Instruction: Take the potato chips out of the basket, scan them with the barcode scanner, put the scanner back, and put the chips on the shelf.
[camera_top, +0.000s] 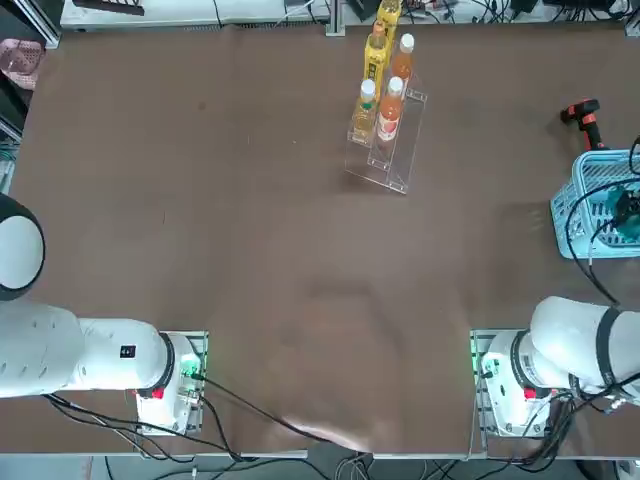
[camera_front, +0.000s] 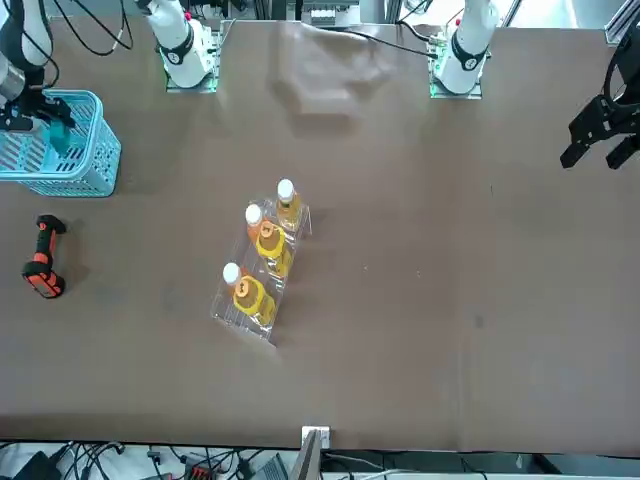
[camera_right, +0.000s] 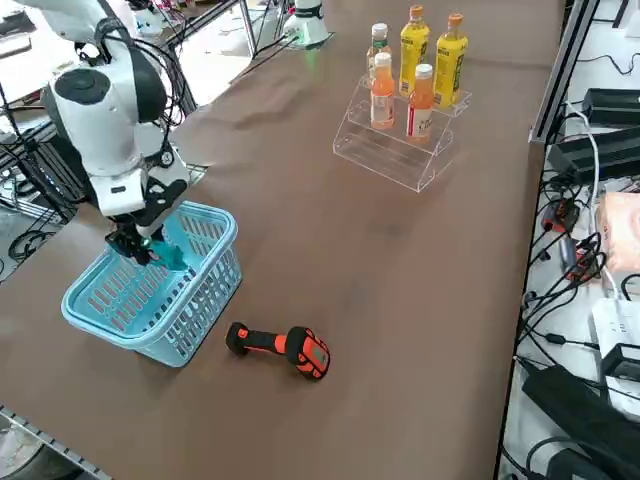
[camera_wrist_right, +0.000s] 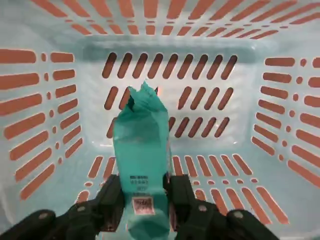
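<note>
The potato chips (camera_wrist_right: 142, 150), a narrow teal packet, stand upright inside the light blue basket (camera_wrist_right: 280, 125), clear of its floor. My right gripper (camera_wrist_right: 144, 192) is shut on the packet's upper end, one black finger (camera_wrist_right: 111, 197) on each side. In the right side view the gripper (camera_right: 140, 245) hangs over the basket (camera_right: 190, 300) with the teal packet (camera_right: 170, 255) at rim height. The black and orange barcode scanner (camera_right: 285, 345) lies on the table just beside the basket. The clear stepped shelf (camera_right: 400, 150) stands far across the table.
Several orange and yellow drink bottles (camera_right: 415, 60) fill the shelf's upper tiers. The basket (camera_top: 590, 215) sits at the table's right edge, with the scanner (camera_top: 583, 115) beyond it. Cables trail off the table edge near the right arm's base (camera_top: 520, 385).
</note>
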